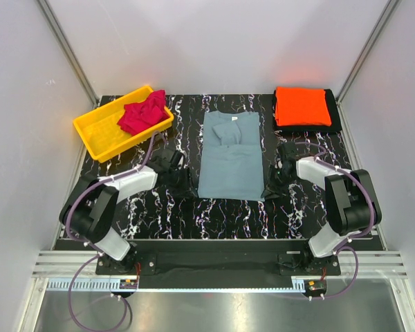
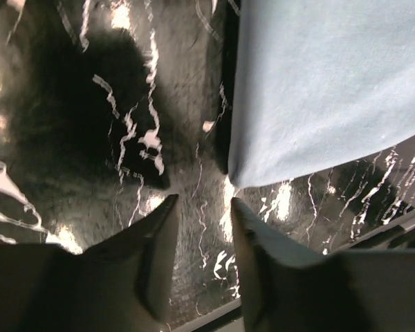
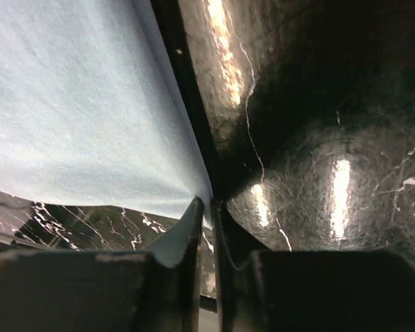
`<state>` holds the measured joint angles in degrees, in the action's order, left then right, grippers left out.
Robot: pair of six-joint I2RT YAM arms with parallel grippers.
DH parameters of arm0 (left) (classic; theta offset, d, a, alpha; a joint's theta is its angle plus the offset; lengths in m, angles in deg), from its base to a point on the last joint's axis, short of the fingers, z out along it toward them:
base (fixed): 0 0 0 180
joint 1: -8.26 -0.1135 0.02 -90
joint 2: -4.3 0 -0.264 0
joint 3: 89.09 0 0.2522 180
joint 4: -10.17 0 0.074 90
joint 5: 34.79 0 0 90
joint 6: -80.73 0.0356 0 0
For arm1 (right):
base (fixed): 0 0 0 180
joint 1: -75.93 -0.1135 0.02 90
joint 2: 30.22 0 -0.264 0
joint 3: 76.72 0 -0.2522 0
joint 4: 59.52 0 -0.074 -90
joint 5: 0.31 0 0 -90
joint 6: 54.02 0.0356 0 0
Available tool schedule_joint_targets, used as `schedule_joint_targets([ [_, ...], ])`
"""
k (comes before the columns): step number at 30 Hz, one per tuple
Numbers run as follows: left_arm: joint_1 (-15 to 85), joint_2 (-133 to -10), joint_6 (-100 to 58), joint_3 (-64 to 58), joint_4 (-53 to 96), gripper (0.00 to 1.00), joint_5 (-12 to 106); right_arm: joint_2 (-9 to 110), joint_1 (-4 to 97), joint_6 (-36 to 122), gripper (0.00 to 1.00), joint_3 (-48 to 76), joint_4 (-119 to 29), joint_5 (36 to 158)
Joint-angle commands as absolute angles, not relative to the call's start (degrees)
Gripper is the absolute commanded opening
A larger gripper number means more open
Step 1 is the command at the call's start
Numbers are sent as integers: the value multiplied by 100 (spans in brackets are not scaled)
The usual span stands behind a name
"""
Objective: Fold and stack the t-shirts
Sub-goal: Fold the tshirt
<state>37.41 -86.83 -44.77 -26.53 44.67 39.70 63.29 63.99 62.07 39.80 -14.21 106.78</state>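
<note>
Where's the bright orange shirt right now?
Seen from above, the orange t-shirt lies folded at the far right corner of the table, right of the grey-blue t-shirt.

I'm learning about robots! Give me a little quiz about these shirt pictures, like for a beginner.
1. True or false: the crimson t-shirt lies crumpled in the yellow bin.
2. Which t-shirt lies flat in the middle of the table, between the two arms? A. orange B. grey-blue C. crimson
3. Fill in the missing word: in the left wrist view, the left jaws stand ____ just off the shirt's corner, with no cloth between them.

Key: 1 true; 2 B; 3 open.
</note>
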Motion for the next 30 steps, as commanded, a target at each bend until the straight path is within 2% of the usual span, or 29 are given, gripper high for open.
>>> schedule_joint_targets([
  [1, 3718, -8421, -4837, -2883, 3968, 43, 3904, 6048, 6407, 6402, 25, 4117, -1280, 10631],
  [2, 3718, -8456, -4899, -2944, 3854, 44, 3651, 5996, 6407, 6463, 36, 4144, -1280, 10631],
  [5, 3718, -8692, -5206, -3103, 3187, 48, 3202, 5759, 6407, 6884, 44, 4223, -1297, 10525],
  [13, 3718, -8957, -5348, -3174, 3061, 48, 3402, 5494, 6407, 7738, 46, 4820, -1894, 10719],
  [19, 3718, -9018, -5225, -3130, 3334, 38, 3666, 5591, 6398, 7800, 44, 4979, -2071, 10517],
  [22, 3753, -8983, -5181, -3095, 3422, 29, 3736, 5652, 6407, 7773, 38, 5006, -2123, 10437],
  [23, 3762, -8966, -5154, -3068, 3492, 27, 3763, 5635, 6407, 7765, 30, 5006, -2141, 10429],
  [24, 3762, -8957, -5128, -3059, 3527, 16, 3780, 5626, 6407, 7738, 23, 5006, -2159, 10385],
  [25, 3779, -8957, -5102, -3016, 3536, 9, 3755, 5609, 6407, 7721, 15, 5006, -2150, 10358],
  [26, 3771, -8939, -5093, -2998, 3562, 5, 3737, 5556, 6407, 7677, 0, 5006, -2141, 10332],
  [27, 3805, -8922, -5058, -2989, 3589, 0, 3728, 5530, 6407, 7668, 0, 5006, -2115, 10314],
  [30, 3919, -8703, -5014, -2910, 3685, 0, 3719, 5223, 6415, 7641, 0, 5075, -1975, 10340],
])
